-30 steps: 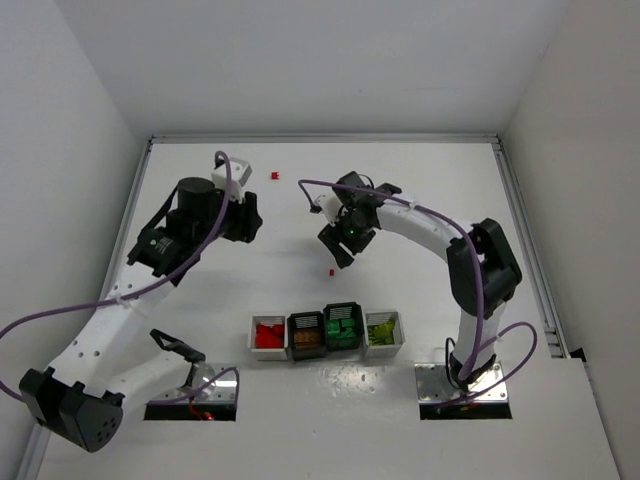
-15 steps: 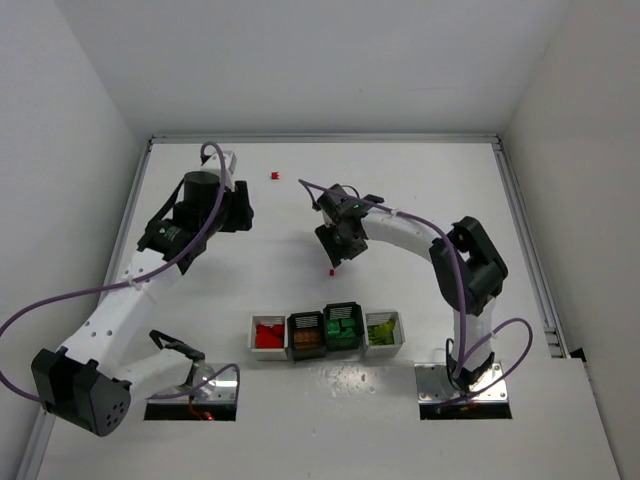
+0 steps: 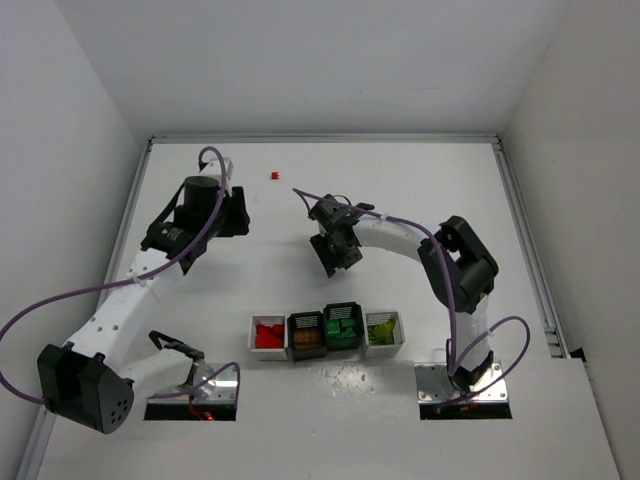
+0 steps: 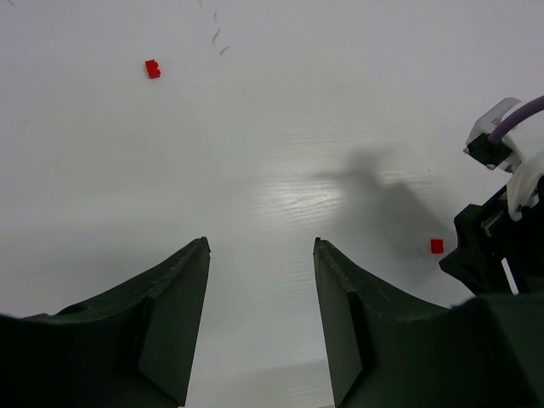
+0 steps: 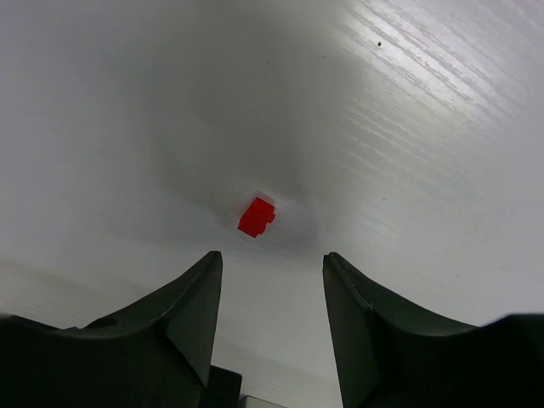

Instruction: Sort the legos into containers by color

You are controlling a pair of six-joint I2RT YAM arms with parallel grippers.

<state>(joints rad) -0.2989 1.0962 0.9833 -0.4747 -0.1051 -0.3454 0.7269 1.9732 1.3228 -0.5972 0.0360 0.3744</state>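
Right wrist cam: we see the right gripper (image 5: 270, 259) w/ its two dark, matte, wedge-shaped fingers spread apart and nothing btwn them. The near red brick (image 5: 256, 217) lies on the table (image 5: 442, 127) just beyond the tips, in line w/ the gap, inside the gripper's soft shadow. It's a tiny boxy plastic piece w/ hard edges and a bright, slightly glossy skin.

Left wrist cam: the left gripper (image 4: 260, 246) has the same angular dark fingers, also held apart and empty. The far red brick (image 4: 153, 69) sits well ahead at upper left. The near one shows at right, just beside the right arm's black head.

Top external: the containers (image 3: 268, 353) are four small square open bins joined in a row near the arm bases, well apart from both grippers. The outer two are white and smooth, the inner two black and slotted. L to R they hold red legos (image 3: 267, 333), orange-brown legos (image 3: 306, 338), dark green legos (image 3: 342, 330) and yellow-green legos (image 3: 381, 330). We can't make out the near brick here, under the right gripper.

Table is white w/ fine wood-grain streaks and a soft sheen. Plain white walls (image 3: 300, 60) box it in on three sides, and a metal rail (image 3: 527, 250) runs along the right edge. Purple cables (image 3: 60, 310) loop off both white arms
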